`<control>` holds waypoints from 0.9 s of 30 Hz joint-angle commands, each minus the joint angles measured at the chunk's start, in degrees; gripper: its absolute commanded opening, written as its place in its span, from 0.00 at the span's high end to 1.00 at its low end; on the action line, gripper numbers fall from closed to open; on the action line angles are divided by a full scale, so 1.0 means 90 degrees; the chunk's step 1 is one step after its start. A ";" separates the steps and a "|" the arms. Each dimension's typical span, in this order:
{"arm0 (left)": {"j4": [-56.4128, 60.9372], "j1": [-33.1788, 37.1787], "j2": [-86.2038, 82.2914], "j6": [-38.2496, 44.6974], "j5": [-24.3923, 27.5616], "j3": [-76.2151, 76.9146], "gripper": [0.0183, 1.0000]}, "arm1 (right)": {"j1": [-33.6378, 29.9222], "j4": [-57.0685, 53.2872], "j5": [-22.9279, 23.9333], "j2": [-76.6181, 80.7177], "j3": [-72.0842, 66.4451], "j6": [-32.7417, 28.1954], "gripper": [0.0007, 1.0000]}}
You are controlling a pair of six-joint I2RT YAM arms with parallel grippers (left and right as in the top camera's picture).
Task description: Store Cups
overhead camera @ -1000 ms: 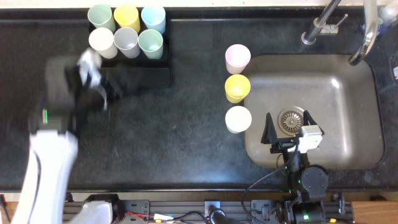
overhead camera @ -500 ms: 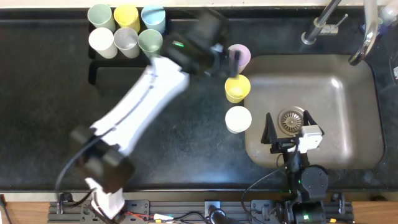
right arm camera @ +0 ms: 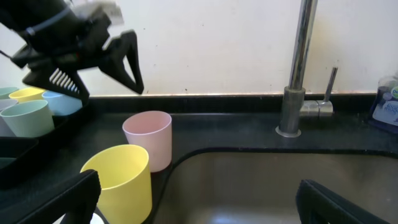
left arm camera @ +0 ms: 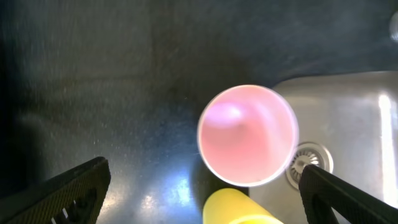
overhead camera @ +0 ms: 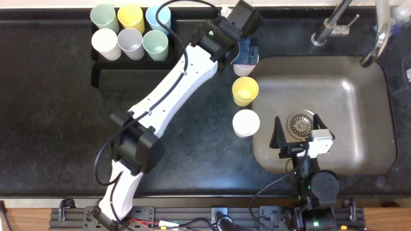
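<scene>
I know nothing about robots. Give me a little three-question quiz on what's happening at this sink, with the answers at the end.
1. Which cup is the left hand hovering over?
A. the pink cup
B. the yellow one
C. the white one
2. True or false: the right hand is holding a cup.
3. How many cups already stand in the tray?

Key: 1 A. 2 false: it is open and holds nothing, up over the sink. 3 six.
</scene>
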 commanded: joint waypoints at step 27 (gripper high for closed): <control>0.0231 0.0359 0.0799 -0.0911 0.0520 0.0129 0.98 | -0.0017 0.0036 -0.0044 -0.0058 -0.0083 0.0024 0.00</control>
